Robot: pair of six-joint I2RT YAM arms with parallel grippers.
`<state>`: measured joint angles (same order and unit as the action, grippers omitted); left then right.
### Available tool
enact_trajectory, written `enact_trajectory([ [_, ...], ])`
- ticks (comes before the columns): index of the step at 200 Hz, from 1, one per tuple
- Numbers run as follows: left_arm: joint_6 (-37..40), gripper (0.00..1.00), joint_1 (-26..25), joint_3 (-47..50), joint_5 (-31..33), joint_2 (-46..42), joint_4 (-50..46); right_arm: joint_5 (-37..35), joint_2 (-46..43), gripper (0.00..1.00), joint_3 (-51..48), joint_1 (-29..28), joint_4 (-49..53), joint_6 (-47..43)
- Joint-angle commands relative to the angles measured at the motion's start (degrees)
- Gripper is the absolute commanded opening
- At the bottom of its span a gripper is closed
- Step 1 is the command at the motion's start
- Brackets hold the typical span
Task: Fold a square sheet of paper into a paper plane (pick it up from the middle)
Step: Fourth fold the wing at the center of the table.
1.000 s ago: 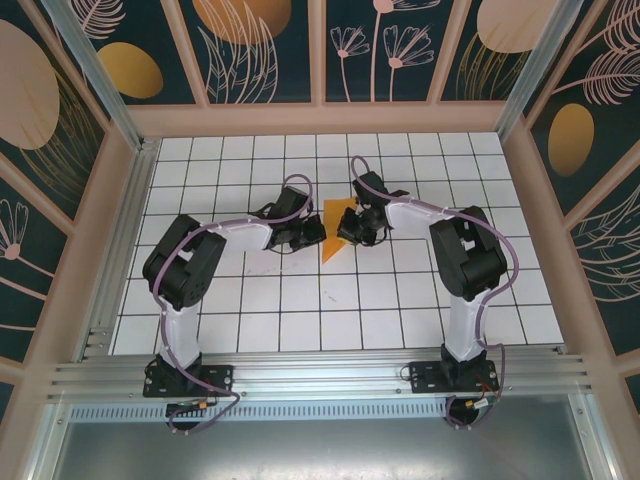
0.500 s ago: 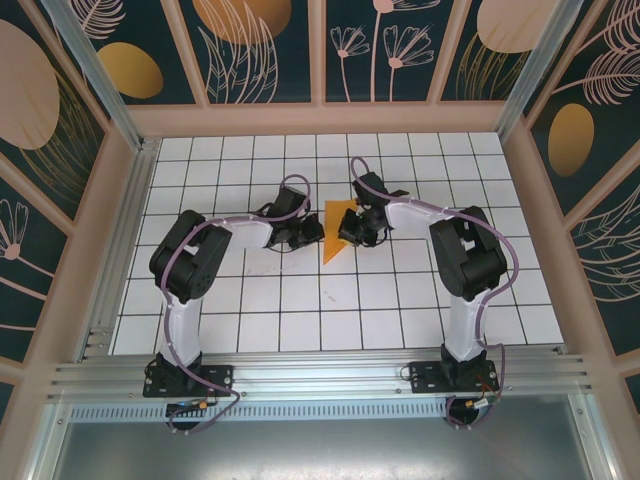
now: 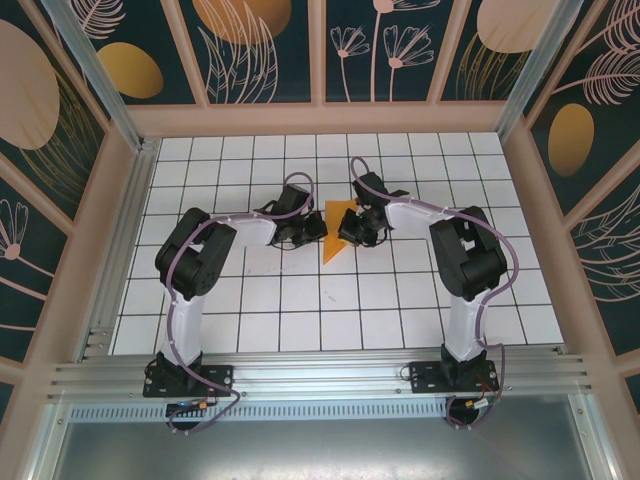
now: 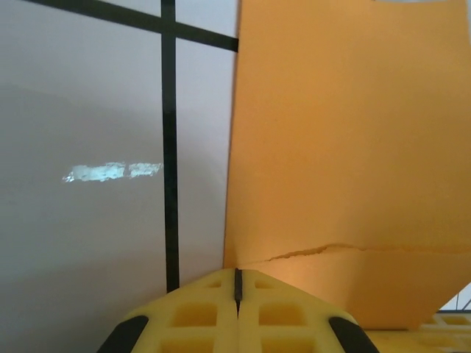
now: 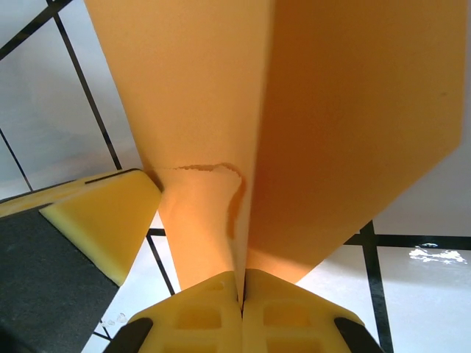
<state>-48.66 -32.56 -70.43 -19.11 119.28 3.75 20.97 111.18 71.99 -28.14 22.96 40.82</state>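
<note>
The square sheet of paper [image 3: 333, 246] is bright orange and folded into a narrow pointed shape, its tip toward the near side, standing on the white grid table mid-field. My right gripper [image 3: 346, 232] holds it from the right. In the right wrist view the central fold of the paper [image 5: 346, 110] runs down into the shut yellow fingers of the right gripper [image 5: 241, 276]. My left gripper [image 3: 317, 228] is shut, with its tips [image 4: 237, 271] pinching the left edge of the paper [image 4: 346, 132]. A ragged tear line [image 4: 316, 251] crosses one flap.
The white grid table [image 3: 250, 300] is boxed in by a wooden rim and patterned walls [image 3: 90, 230]. An aluminium rail [image 3: 320, 372] carries both arm bases at the near edge. The left gripper's yellow finger [image 5: 99, 213] sits close beside the paper flap.
The left arm's elbow has swung right and its gripper has edged closer to the paper's left edge. The right arm and the paper have stayed put.
</note>
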Motion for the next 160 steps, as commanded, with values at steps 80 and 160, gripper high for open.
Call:
enact_trajectory([
  [80,1.0,0.03,-0.1,-0.1,0.7,2.9,-6.3,-1.3,2.0,0.12,5.5,-1.0,1.7,-0.6],
  [160,-1.6,0.01,-0.1,1.3,-0.2,3.3,-3.6,1.4,1.5,0.19,4.0,-1.5,-4.1,0.2],
])
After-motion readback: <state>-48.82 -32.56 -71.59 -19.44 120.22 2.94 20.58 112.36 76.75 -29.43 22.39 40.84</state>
